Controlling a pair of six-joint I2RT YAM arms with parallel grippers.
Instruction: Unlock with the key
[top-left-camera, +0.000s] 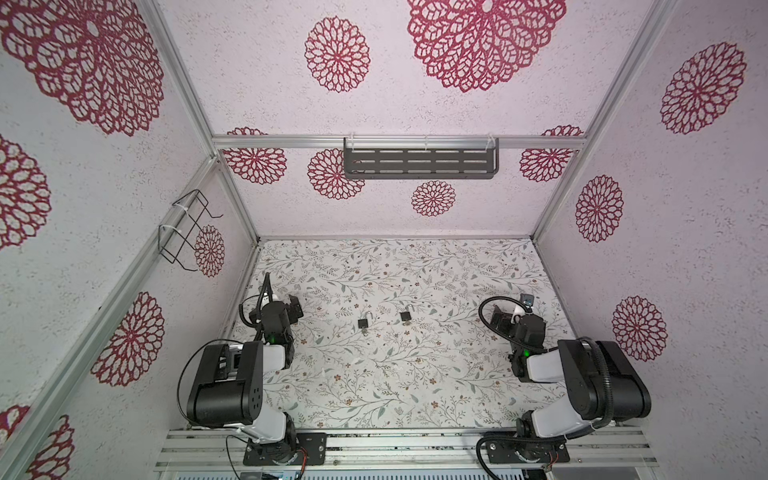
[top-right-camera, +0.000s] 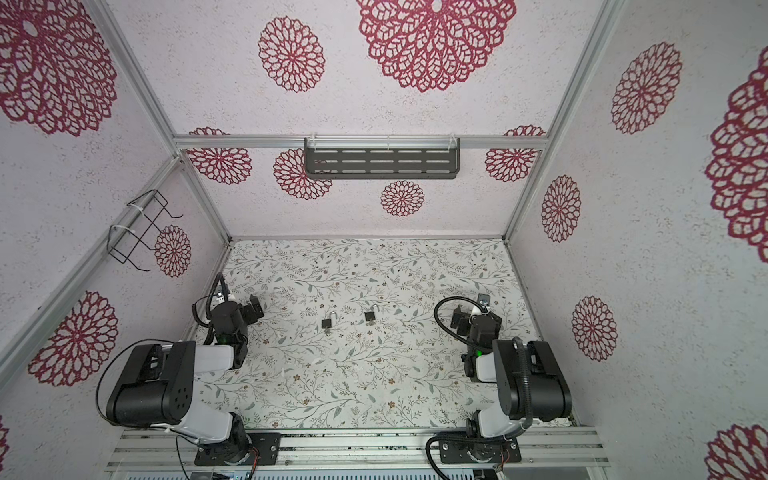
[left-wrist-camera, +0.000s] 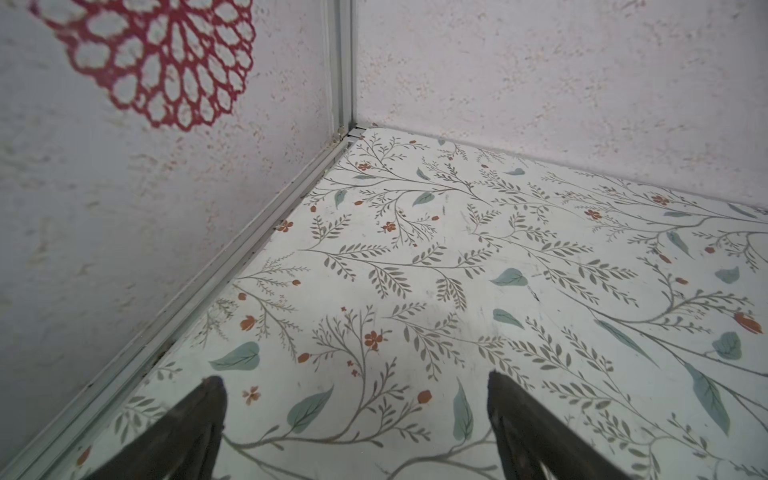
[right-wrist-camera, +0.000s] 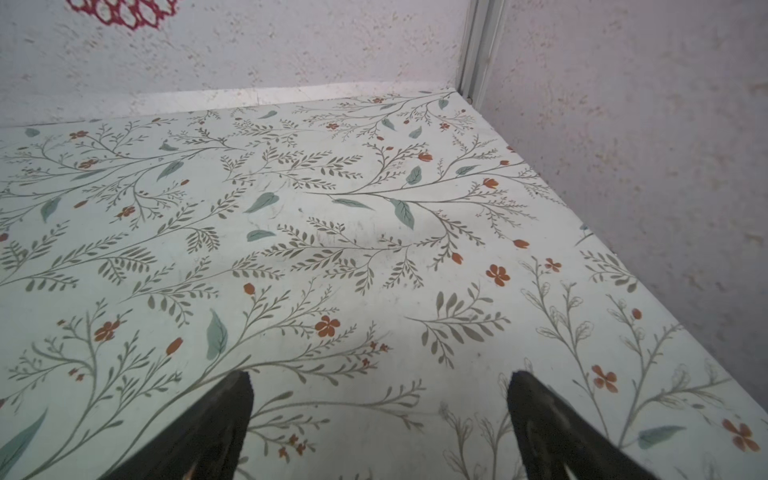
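While the left gripper (top-left-camera: 296, 309) and right gripper (top-left-camera: 498, 319) gape empty, the seemingly keyed padlock (top-left-camera: 364, 323) lies on the table (top-left-camera: 374, 395) between them, shackle toward the back wall (top-left-camera: 374, 216), nearer the left one.

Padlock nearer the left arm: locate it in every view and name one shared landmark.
Top view: padlock mid-table, left of the second padlock.
Top view: padlock, same place.
Left wrist: not in it.
Right wrist: not in it.
Landmark: grey shelf, both top views.
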